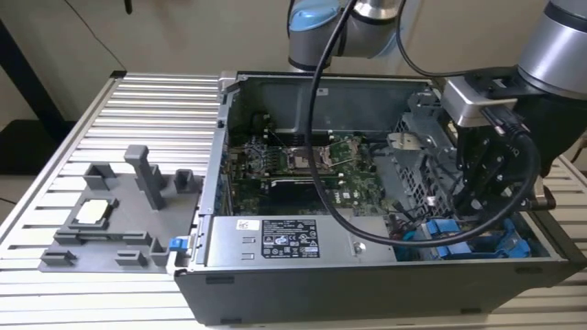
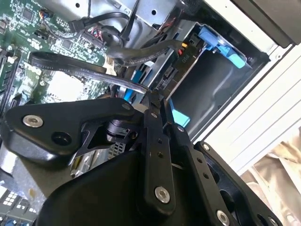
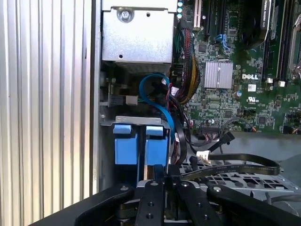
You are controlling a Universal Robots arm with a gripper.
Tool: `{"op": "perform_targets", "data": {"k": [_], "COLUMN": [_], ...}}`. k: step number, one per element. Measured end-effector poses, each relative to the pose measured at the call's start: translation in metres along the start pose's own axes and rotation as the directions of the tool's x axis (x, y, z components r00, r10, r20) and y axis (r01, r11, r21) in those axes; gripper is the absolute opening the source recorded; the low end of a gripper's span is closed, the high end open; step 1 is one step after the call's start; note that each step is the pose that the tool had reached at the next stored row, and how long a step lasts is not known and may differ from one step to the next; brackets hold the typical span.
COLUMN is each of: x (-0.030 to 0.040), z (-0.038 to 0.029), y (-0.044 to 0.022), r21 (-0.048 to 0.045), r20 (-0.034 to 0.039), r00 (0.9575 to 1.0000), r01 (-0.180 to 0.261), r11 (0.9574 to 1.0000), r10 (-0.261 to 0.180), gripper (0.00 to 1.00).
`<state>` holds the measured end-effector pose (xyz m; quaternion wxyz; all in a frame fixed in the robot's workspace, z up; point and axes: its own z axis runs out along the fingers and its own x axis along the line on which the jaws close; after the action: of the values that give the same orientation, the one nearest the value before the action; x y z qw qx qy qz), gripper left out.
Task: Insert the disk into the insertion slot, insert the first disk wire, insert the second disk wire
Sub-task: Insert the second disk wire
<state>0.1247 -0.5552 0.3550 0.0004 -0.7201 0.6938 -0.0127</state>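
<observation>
Beside perforated slot (image 1: 417, 165), blue-framed disk (image 3: 140, 143)

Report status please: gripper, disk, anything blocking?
Black gripper down inside open computer case, beside dark grey metal drive cage. Blue plastic carrier tabs just ahead of it. Black flat cable crosses close by.

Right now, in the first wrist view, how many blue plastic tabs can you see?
2. One blue tab is nearer the ribbed table; the other blue tab sits right beside it, nearer the circuit board. Others may be hidden.
</observation>
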Motion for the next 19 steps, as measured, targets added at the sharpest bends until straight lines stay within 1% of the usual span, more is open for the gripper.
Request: {"op": "perform_targets", "data": {"k": [3,5,10,11,13,15,19], "x": [0.0009,0.0015,0.0025,0.0028,0.0028,0.0032,0.0038], "z": [0.0009,0.0016,0.0043,0.0043,0.0043,0.0047,0.0062], "y": [-0.0059,-0.0092,-0.0110,-0.0114,-0.0114,-0.0131,-0.0160], "r21": [-0.0117,-0.0165,-0.0194,-0.0216,-0.0222,-0.0226,-0.0228], "r20": [0.0006,0.0011,0.0049,0.0052,0.0055,0.0063,0.0105], "r00": [1.0000,1.0000,1.0000,1.0000,1.0000,1.0000,0.9999], "r01": [0.000,0.000,-0.006,-0.006,-0.007,-0.007,-0.011], "r11": [0.9999,0.9999,0.9998,0.9997,0.9997,0.9997,0.9997], "r10": [0.000,0.000,0.006,0.006,0.007,0.007,0.011], "gripper": [0.16,0.16,0.16,0.16,0.16,0.16,0.16]}}
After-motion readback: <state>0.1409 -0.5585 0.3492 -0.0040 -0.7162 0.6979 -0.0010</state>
